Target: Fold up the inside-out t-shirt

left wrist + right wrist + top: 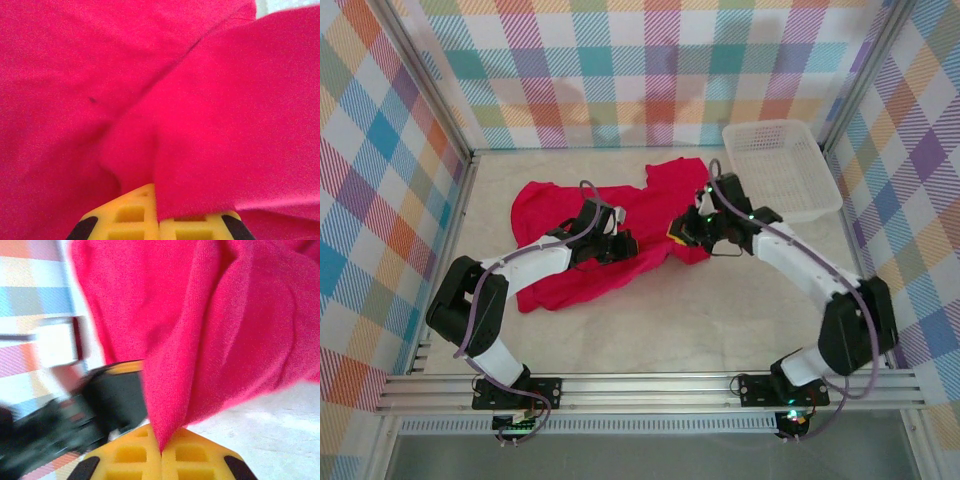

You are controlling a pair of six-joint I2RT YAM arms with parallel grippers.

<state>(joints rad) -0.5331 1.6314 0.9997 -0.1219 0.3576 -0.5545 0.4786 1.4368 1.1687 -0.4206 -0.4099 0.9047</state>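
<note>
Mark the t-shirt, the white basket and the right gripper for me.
t-shirt (542,215), top external view, on its flat left part.
white basket (778,165), top external view, on its bare floor.
right gripper (161,452), right wrist view, where its yellow fingertips meet on the fabric.

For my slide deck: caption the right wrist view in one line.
Right gripper shut on a fold of the red t-shirt, with the pale table beneath.

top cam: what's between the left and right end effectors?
Red t-shirt cloth spans the gap from left end effector to right end effector in the top view; each wrist view shows jaws shut on it.
</note>
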